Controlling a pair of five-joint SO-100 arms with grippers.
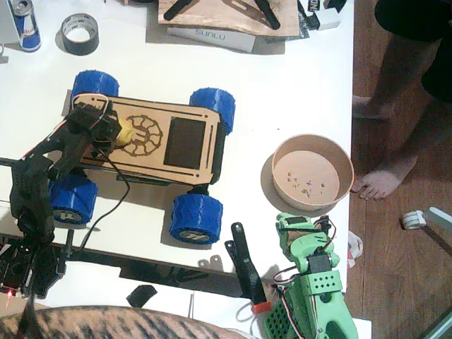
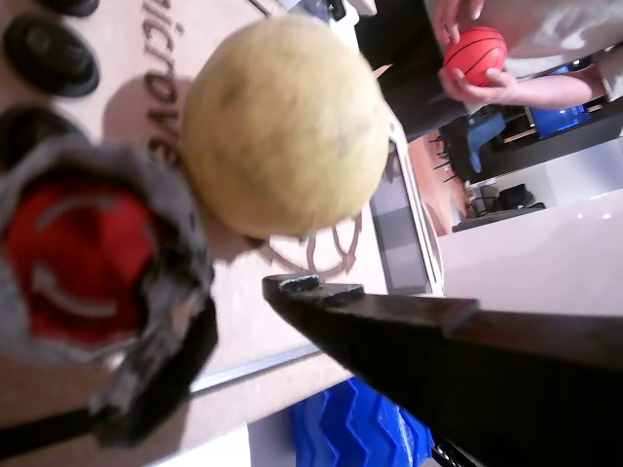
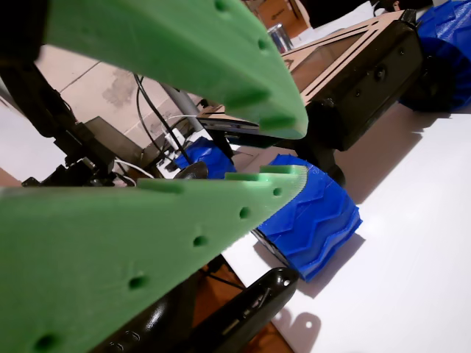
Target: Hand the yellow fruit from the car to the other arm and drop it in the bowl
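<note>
Fruit [image 1: 126,132] half hidden behind left end effector [image 1: 106,135].

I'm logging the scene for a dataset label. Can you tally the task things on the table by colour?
Yellow: 1, the fruit
Blue: 4, the car wheels
Tan: 1, the bowl
Total: 6

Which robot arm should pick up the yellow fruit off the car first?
Left. Its end effector is already at the yellow fruit on the car, jaws open beside it. The right end effector waits open near the bowl.
</note>
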